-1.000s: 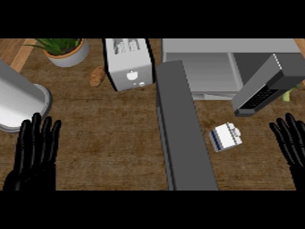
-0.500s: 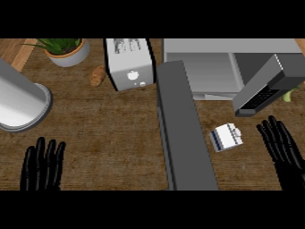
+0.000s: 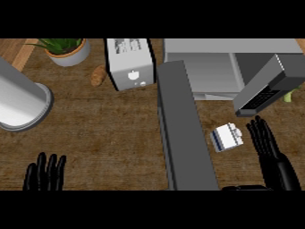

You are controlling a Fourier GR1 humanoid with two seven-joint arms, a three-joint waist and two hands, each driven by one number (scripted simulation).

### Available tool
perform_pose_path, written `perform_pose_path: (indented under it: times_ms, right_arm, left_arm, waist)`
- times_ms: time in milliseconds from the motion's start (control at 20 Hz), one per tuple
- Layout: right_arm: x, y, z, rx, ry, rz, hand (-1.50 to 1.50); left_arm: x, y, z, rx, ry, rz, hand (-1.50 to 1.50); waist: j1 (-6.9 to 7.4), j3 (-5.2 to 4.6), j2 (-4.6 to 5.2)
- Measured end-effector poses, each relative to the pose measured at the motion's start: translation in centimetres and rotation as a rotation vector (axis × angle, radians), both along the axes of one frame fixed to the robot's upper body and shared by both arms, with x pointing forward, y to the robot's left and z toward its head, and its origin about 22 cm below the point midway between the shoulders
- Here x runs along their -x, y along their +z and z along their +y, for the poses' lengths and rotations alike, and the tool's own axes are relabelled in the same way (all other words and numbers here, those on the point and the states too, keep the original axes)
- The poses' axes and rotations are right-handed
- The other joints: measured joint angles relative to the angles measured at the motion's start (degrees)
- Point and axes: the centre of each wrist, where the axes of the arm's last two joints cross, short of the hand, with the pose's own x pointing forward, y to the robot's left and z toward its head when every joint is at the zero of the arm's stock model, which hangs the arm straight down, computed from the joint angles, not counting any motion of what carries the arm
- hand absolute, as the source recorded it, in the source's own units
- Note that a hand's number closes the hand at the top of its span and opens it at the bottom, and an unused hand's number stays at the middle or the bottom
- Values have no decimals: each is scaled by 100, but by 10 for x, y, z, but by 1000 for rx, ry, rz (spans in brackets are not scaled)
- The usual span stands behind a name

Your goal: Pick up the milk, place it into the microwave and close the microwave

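A small white and blue milk carton lies on the wooden counter in front of the microwave. The microwave's door stands swung open, showing a pale cavity. My right hand is open, its straight fingers reaching up just right of the carton, a small gap away from it. Only the fingers of my open left hand show at the lower left edge, far from the carton.
A long grey bar runs down the middle of the counter, left of the carton. A white toaster, a potted plant and a brown item stand at the back. A big grey cylinder is at left.
My right hand has moved left toward the milk carton. My left hand has sunk toward the lower edge. The carton and door have not moved.
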Motion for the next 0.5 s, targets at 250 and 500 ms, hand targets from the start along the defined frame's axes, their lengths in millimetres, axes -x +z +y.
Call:
perform_pose_path:
  times_ms: [250,500]
  right_arm:
    - [-7,-25,-10,12,-75,17,-150]
    - [-15,-57,-22,37,-113,39,-150]
  left_arm:
    - [10,-3,7,-1,1,4,-150]
    - [17,-5,2,-3,1,4,-150]
  waist:
    - [-1,0,1]
    - [12,2,4]
